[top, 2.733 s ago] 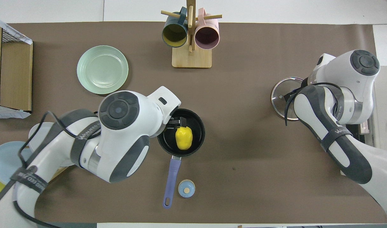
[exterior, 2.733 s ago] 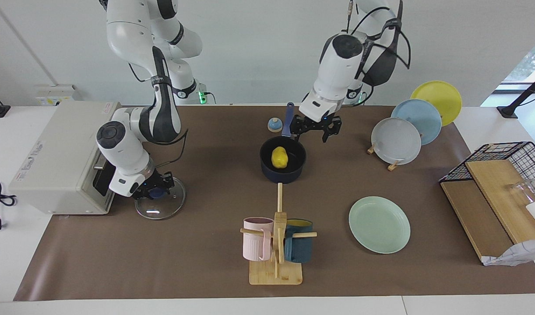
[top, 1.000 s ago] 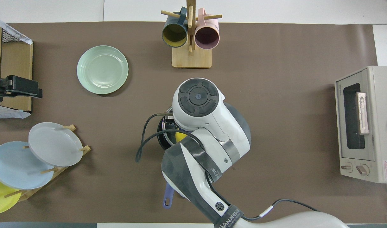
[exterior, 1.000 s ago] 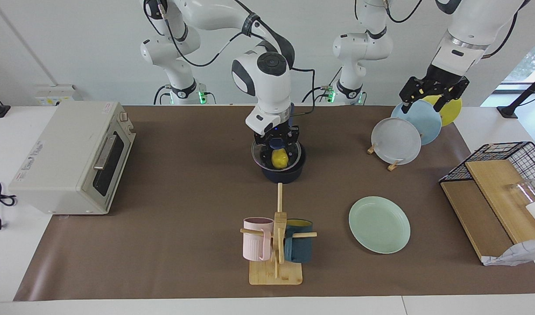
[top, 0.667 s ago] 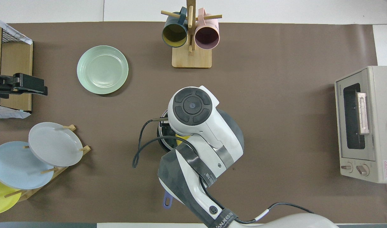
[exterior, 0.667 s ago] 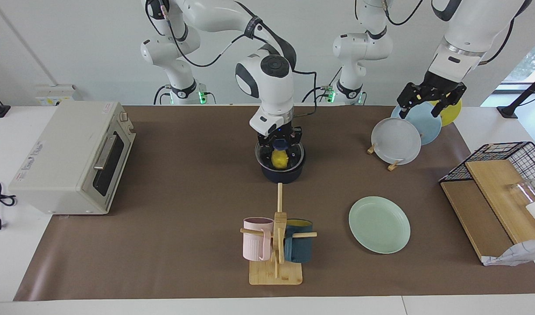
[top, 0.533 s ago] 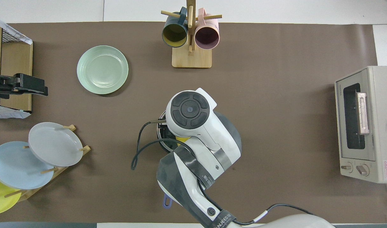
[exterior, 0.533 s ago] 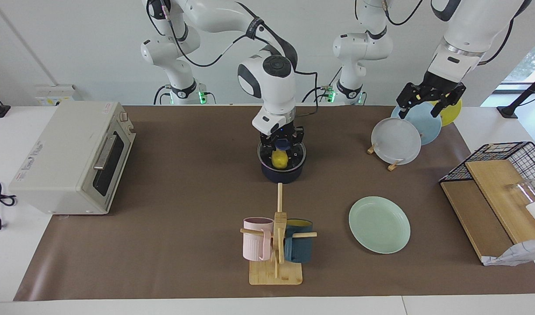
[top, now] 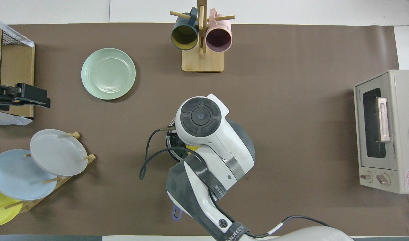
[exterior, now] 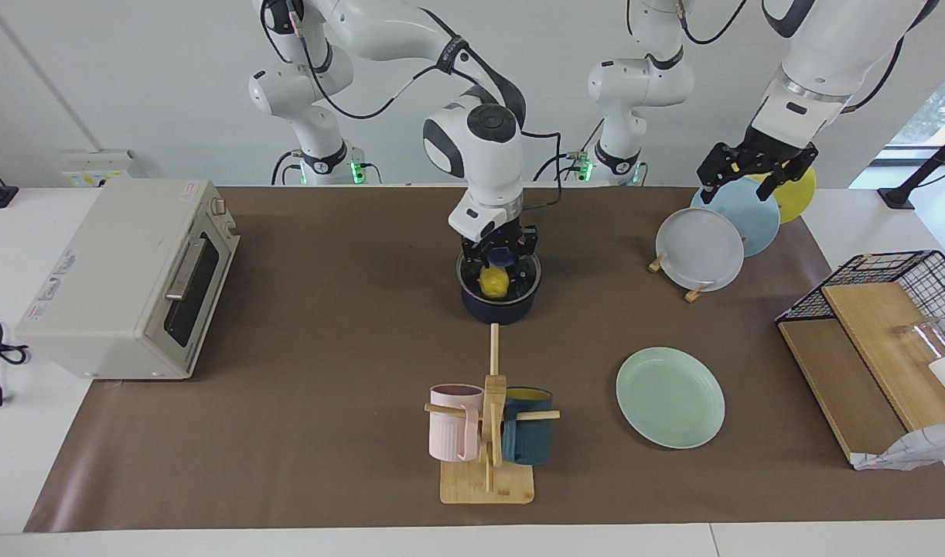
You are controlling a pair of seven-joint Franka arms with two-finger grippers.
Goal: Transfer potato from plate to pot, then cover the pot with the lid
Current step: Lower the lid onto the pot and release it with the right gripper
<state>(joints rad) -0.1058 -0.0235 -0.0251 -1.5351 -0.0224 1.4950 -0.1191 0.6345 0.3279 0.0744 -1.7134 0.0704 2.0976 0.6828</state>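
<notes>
Lidding step: right hand [exterior: 500, 249] clamped on the blue knob of the glass lid [exterior: 499, 275], seated on the navy pot [exterior: 497, 308]; potato [exterior: 493, 283] inside, mint plate [exterior: 670, 397] bare. Left hand [exterior: 755, 166] waits wide over the plate rack. Next: release, lift clear

Facing view: high, across the table [exterior: 349, 255], toward the robots. Overhead view: steeply down, forward; both share the table [top: 291, 100].

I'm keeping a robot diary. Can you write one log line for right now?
potato: in pot | lid: on pot, knob held by right gripper | left gripper: waits over plate rack | plate: empty
</notes>
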